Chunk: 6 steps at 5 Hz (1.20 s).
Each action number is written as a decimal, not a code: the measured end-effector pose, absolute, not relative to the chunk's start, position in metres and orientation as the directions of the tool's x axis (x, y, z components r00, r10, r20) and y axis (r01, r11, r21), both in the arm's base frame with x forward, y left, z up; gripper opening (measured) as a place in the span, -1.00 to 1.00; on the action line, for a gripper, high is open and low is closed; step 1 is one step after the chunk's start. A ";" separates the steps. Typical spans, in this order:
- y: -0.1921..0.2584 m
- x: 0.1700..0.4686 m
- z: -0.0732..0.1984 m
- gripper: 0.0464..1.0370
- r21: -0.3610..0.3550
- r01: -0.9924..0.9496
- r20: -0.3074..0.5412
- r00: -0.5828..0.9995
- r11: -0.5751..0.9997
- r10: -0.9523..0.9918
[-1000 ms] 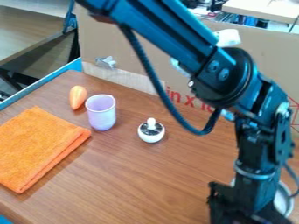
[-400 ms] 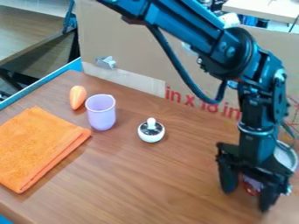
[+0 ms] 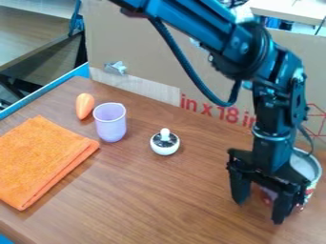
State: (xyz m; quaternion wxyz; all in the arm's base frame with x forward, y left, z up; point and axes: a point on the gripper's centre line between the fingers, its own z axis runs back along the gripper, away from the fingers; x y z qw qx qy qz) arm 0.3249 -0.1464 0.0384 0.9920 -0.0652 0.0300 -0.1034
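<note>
With its fingers spread, the black gripper (image 3: 259, 211) hangs just in front of the open-topped can (image 3: 311, 187), which stands well apart from the lilac cup (image 3: 111, 127); such closeness could let a fingertip snag and tip the can.

Displacement of the gripper (image 3: 259, 206) and the can (image 3: 309, 167) is noted: both have been shifted up from the bottom right corner of the frame, then slightly leftward, within its lower right part.
</note>
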 end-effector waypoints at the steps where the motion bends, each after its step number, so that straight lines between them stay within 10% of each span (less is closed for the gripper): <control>1: -0.136 0.309 0.061 0.93 -0.113 0.200 -0.024 0.979 0.973 -0.204; 6: 0.009 0.184 0.117 0.93 0.037 0.045 -0.113 0.993 0.998 -0.040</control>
